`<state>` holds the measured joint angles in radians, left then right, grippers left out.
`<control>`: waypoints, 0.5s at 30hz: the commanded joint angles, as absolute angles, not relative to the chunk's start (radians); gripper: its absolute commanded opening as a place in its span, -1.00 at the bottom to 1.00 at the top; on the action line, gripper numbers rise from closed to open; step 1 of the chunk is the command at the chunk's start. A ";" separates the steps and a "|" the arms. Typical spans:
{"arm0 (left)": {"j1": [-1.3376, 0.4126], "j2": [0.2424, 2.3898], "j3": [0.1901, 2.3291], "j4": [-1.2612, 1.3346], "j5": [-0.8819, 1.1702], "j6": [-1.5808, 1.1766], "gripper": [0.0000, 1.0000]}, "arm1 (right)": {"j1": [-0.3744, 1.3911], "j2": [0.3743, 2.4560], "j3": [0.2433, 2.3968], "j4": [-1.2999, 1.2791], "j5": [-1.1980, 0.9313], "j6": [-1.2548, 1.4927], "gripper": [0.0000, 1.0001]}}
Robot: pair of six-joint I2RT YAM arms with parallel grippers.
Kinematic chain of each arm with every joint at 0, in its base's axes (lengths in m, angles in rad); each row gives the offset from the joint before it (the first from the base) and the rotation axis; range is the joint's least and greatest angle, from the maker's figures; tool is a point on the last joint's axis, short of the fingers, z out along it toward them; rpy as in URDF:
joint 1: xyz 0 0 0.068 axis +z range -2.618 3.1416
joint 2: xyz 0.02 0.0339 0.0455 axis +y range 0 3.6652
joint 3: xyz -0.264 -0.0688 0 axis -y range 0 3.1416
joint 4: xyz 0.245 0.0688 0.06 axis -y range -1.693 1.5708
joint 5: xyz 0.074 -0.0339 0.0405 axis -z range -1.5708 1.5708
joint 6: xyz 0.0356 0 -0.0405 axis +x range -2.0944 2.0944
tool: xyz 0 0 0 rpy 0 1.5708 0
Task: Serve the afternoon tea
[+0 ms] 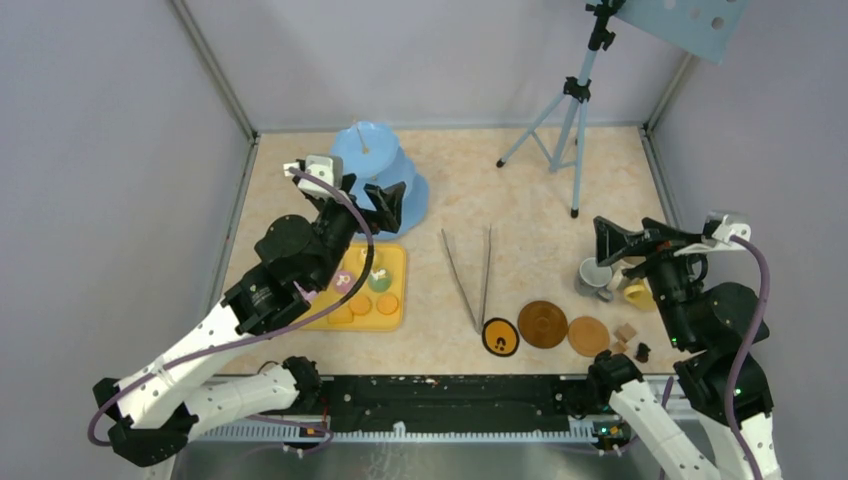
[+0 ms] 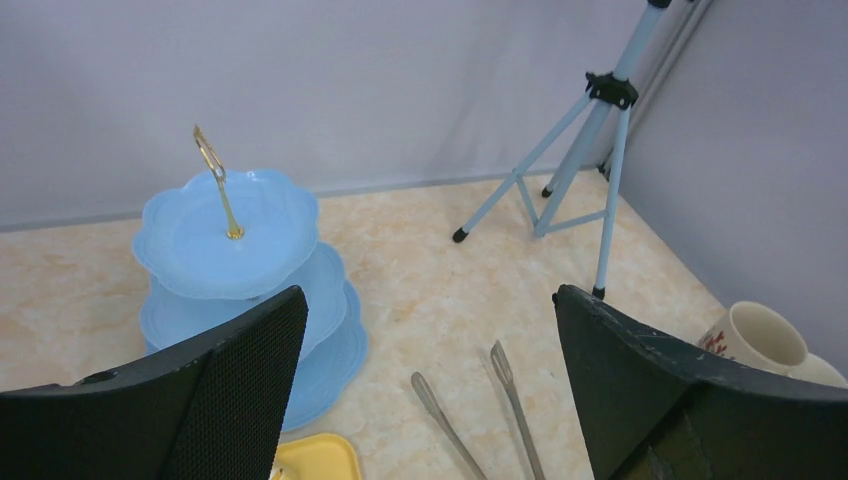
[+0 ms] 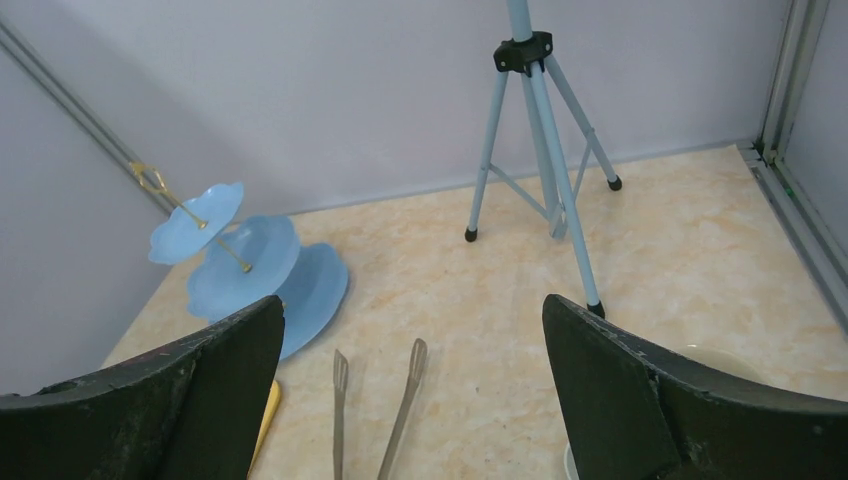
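Left gripper [image 1: 388, 207]: jaws wide apart with nothing between them. Its wrist view shows the tongs on the table through the gap.
Right gripper [image 1: 610, 245]: spread fully as well, holding nothing.
Pastries [image 1: 361, 304]: orange, green, purple and yellow pieces lie on the yellow tray [image 1: 397, 262], left of centre, partly hidden under the left arm.
Stand [image 1: 345, 150]: light blue, three tiers, upright, with a gold handle on top. Every tier that shows is bare. It sits just beyond the tray, toward the back wall.
Mugs: grey mug [image 1: 593, 275] and cream mug [image 1: 637, 292] stand side by side at the right edge, directly under the right gripper.
Coasters [image 1: 542, 323]: brown rounds in a row near the front edge, between the tongs and the mugs. None carries a mug.
Tongs [image 1: 470, 275]: mid-table, long axis near-to-far, open ends pointing away from the bases.
Key relation: the pastries lie below and nearward of the left gripper, and the stand is just ahead of it. The left arm is much the nearer to both; the right arm is nearer the mugs and coasters.
Left arm pose: reaches forward with elbow raised and wrist over the tray's far edge, fingers aimed past the stand's right side.
Right arm pose: folded back, fingers pointing left across the mugs.
Judgement: nothing is served yet. The left gripper likely needs to tip down and draw back to the tray for a first pastry.
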<state>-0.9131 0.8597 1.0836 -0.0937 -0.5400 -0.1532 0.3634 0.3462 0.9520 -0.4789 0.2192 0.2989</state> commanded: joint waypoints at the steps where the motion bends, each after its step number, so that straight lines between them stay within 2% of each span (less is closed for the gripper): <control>1: -0.913 0.859 1.070 -0.167 -0.475 -0.186 0.97 | 0.360 0.336 0.977 -0.472 0.247 0.314 0.97; 5: -0.913 0.875 1.015 -0.286 -0.444 -0.353 0.97 | 0.359 0.330 0.968 -0.451 0.239 0.313 0.97; 10: -0.913 1.017 1.112 -0.798 -0.677 -0.812 0.97 | 0.359 0.268 0.898 -0.373 0.175 0.312 0.97; 13: -0.913 1.104 1.141 -0.871 -0.581 -0.836 0.97 | 0.359 0.236 0.852 -0.335 0.161 0.321 0.98; 15: -0.938 1.130 1.121 -0.794 -0.454 -0.801 0.97 | 0.359 0.239 0.845 -0.330 0.154 0.326 0.97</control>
